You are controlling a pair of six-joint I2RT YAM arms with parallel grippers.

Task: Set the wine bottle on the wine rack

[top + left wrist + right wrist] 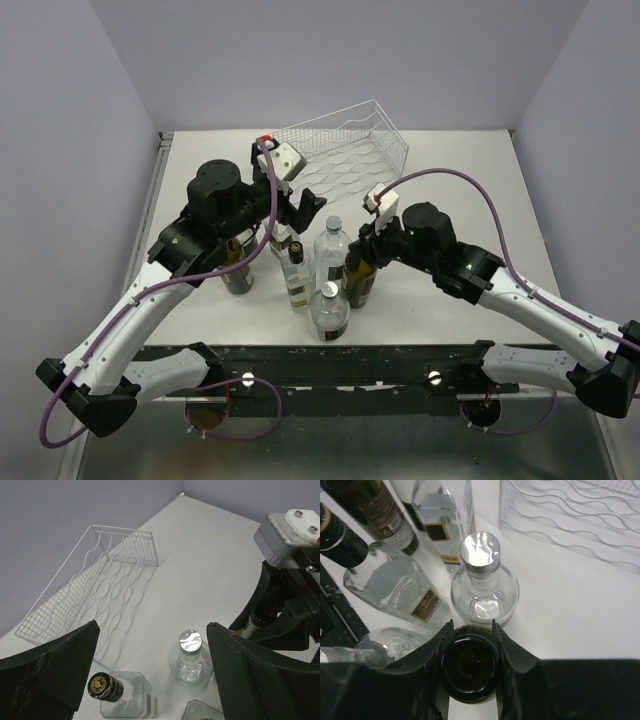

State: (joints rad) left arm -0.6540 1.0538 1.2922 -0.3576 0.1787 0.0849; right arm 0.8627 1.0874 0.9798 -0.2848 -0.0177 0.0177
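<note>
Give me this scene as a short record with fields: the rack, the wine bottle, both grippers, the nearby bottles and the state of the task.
rack: white wire-grid wine rack at the far side of the white table, no bottle in it
target: dark glass wine bottle, upright on the table
right gripper: fingers pressed on both sides of that bottle's neck
left gripper: wide open above the bottles, holding nothing
neighbours: round clear glass bottle with a silver cap; square clear glass bottle with a black cap
task state: bottle gripped, not yet lifted
</note>
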